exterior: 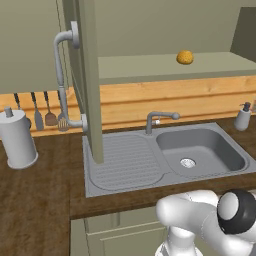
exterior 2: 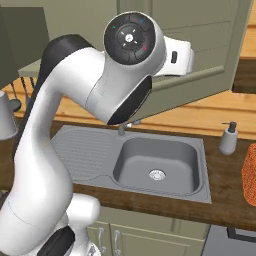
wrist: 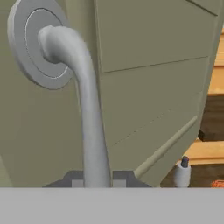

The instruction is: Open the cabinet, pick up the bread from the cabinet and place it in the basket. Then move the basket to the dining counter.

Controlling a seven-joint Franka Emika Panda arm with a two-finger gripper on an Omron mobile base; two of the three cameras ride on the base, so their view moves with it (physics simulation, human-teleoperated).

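Tool [wrist: 95, 180] clamped on cabinet door handle [wrist: 89, 113] (bread [exterior: 185, 57] shelved inside).

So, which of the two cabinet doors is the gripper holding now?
The right door, swung open above the soap dispenser. The gripper is shut on its handle. The left door is open too, its handle free.

The cabinet [exterior: 85, 75] door looks matt painted, its handle [wrist: 89, 113] smooth dull metal; the sink [exterior: 165, 157] brushed steel (ribbed drainer), the counter [exterior: 35, 205] dark wood-grain.
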